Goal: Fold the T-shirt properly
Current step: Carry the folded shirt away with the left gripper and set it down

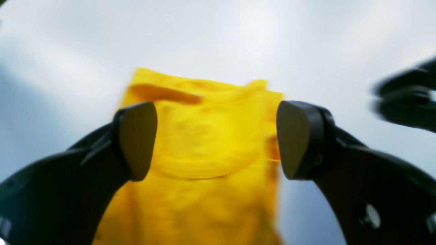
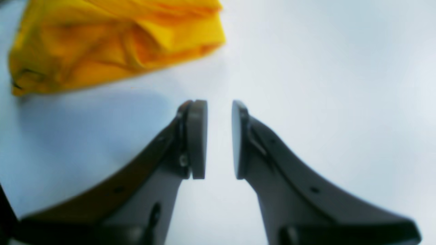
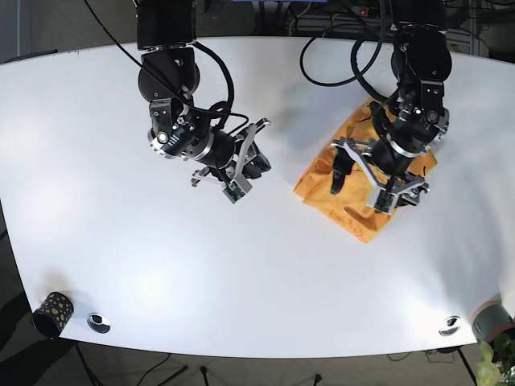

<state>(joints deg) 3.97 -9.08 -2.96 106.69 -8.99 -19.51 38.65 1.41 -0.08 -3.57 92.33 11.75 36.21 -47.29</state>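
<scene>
Left gripper [image 1: 217, 139]: jaws spread wide, nothing between the pads. It hangs over the yellow T-shirt [image 1: 204, 163], which fills the gap between the two fingers and runs on beneath and ahead of them. No contact between pads and cloth can be confirmed — the left wrist view is blurred.

Right gripper [image 2: 219, 139]: jaws nearly together, a narrow slit of bare table showing between the pads, nothing held. The T-shirt [image 2: 112, 44] lies ahead of it and off to its left, well apart from the fingertips.

In the base view the T-shirt [image 3: 354, 193] is a compact, folded bundle with some creases, lying directly under the left gripper [image 3: 372, 181] on the white table [image 3: 265, 273]. The right gripper [image 3: 245, 165] sits beside it, over bare table, with a clear strip of tabletop between the two.

A dark spotted cup [image 3: 51, 312] stands at the table edge, far from both grippers.
</scene>
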